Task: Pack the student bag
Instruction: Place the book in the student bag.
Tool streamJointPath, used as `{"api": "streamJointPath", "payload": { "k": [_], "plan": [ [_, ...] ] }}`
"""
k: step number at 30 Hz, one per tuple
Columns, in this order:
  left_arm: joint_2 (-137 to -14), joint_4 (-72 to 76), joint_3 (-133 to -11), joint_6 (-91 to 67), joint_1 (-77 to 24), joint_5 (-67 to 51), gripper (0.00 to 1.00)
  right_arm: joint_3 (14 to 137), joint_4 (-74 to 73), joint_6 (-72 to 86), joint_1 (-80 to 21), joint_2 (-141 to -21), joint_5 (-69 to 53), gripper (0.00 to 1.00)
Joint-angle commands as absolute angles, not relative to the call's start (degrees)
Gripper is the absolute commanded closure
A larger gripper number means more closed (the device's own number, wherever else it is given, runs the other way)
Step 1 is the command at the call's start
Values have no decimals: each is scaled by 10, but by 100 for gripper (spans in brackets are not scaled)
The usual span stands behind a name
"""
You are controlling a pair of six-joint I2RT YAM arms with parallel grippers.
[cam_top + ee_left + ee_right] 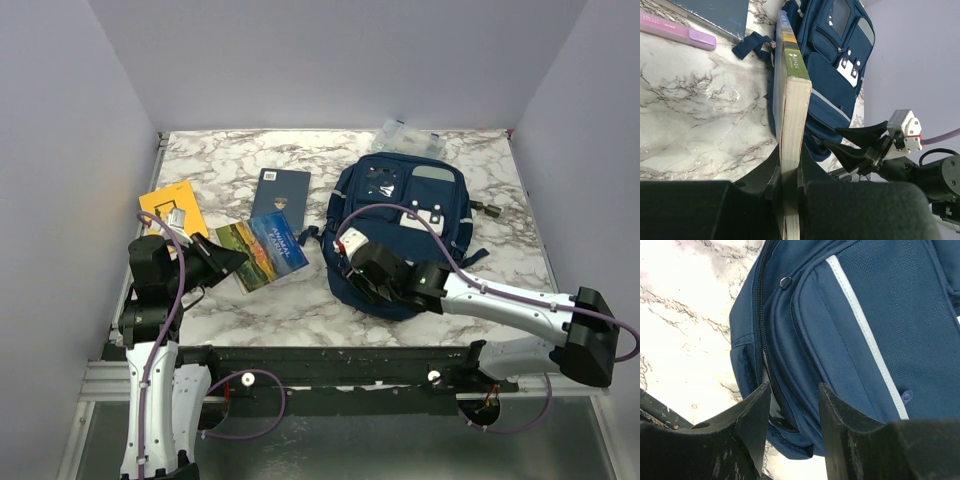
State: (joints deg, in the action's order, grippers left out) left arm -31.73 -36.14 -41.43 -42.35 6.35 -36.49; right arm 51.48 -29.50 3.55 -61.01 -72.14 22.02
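Left gripper (pixel 790 167) clamps a paperback book (pixel 796 95); right gripper (pixel 794 390), jaws apart, sits over the zipper (pixel 761 340) of the navy backpack (pixel 855 340).

A table (pixel 250 160) fills the middle of the overhead view, its top a white marble pattern run through with grey-brown veins. Three plain, pale lavender-grey panels close it in: the back wall (pixel 330 60) across the top of the frame, the left wall (pixel 60 150) and the right wall (pixel 590 120) slanting down either side. A black rail (pixel 330 358) runs along the table's near edge, meeting a ribbed metal frame (pixel 95 378) at lower left. Along the bottom lies a dull grey floor (pixel 380 450). The light is soft and even; the marble glares white at upper left of the right wrist view.
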Motion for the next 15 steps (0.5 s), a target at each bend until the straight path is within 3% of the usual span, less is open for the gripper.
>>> {"api": "streamJointPath", "payload": {
  "k": [1,15],
  "plan": [
    [-308,-334,-416,-419,65,-396,100,517,-293,30,-607,-738,192,53],
    [-294,-337,-406,-421,65,-404,100,522,-294,31,-607,-828,244,54]
  ]
}}
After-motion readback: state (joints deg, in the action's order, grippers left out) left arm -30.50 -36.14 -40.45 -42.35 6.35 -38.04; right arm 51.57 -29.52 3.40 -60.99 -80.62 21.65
